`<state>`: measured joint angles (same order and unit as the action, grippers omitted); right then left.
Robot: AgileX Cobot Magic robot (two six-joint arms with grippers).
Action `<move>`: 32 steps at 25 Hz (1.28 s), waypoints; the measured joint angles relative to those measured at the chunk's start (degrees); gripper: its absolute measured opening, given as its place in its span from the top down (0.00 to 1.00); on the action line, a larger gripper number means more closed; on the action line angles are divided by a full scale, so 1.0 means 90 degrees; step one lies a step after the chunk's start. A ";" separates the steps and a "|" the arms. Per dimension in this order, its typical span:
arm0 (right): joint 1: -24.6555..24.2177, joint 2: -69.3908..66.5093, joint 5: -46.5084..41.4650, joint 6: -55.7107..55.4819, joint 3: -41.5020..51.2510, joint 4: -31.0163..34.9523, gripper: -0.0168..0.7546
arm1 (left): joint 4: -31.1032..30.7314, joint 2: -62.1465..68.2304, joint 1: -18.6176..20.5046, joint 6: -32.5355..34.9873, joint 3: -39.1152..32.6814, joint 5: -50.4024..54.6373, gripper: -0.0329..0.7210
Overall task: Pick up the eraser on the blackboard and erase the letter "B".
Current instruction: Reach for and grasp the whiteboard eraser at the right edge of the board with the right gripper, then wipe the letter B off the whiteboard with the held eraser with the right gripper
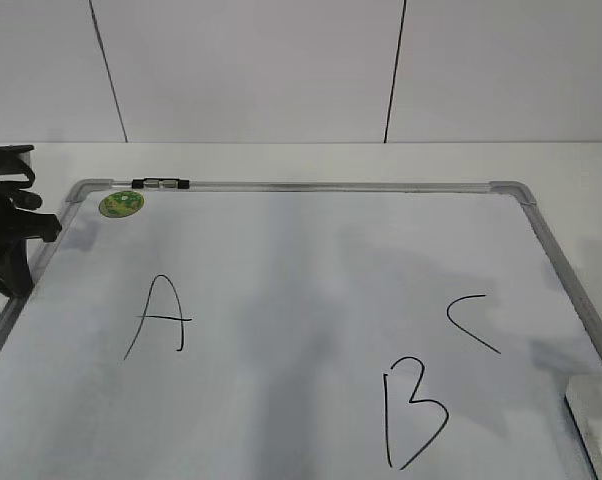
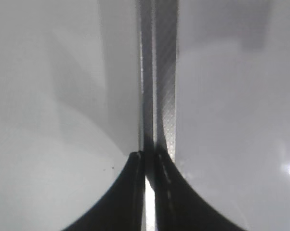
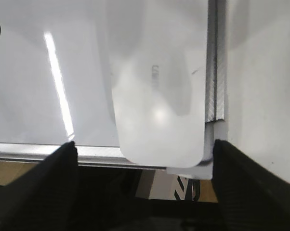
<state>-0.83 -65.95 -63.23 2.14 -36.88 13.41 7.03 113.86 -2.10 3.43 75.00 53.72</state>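
The blackboard [image 1: 311, 250] is a white dry-erase board with a silver frame, lying flat on the table. The letter "B" [image 1: 411, 415] is drawn in black near its front edge. The white eraser [image 1: 596, 412] lies at the board's front right corner. In the right wrist view the eraser [image 3: 157, 96] lies flat beside the frame. My right gripper [image 3: 142, 147] is open, with a finger on each side of the eraser's near end and not touching it. My left gripper [image 1: 31, 225] sits at the board's left edge. Its fingers [image 2: 147, 156] are shut over the frame rail [image 2: 164, 72], holding nothing.
A black "A" [image 1: 159, 318] and a black "C" [image 1: 471, 322] are also on the board. A round green sticker [image 1: 121, 204] and a small black-and-silver clip [image 1: 161, 183] sit at the far left corner. A white wall stands behind the table.
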 joint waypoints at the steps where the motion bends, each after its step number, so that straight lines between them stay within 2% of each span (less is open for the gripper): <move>1: 0.0000 -0.0145 0.0104 0.0022 -0.0016 0.0029 0.11 | 0.0000 0.0000 0.0000 0.0000 0.0000 0.0000 0.93; 19: 0.0018 -0.1430 0.0933 0.0077 -0.0112 -0.0055 0.11 | 0.0003 0.0000 0.0000 0.0000 0.0000 0.0000 0.93; 32: 0.0018 -0.2130 0.0986 0.0081 -0.0209 -0.0010 0.12 | 0.0003 0.0000 0.0000 0.0000 0.0000 0.0000 0.93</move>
<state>-0.67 -85.12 -54.36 2.88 -38.75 13.32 7.06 113.86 -2.10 3.43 75.00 53.72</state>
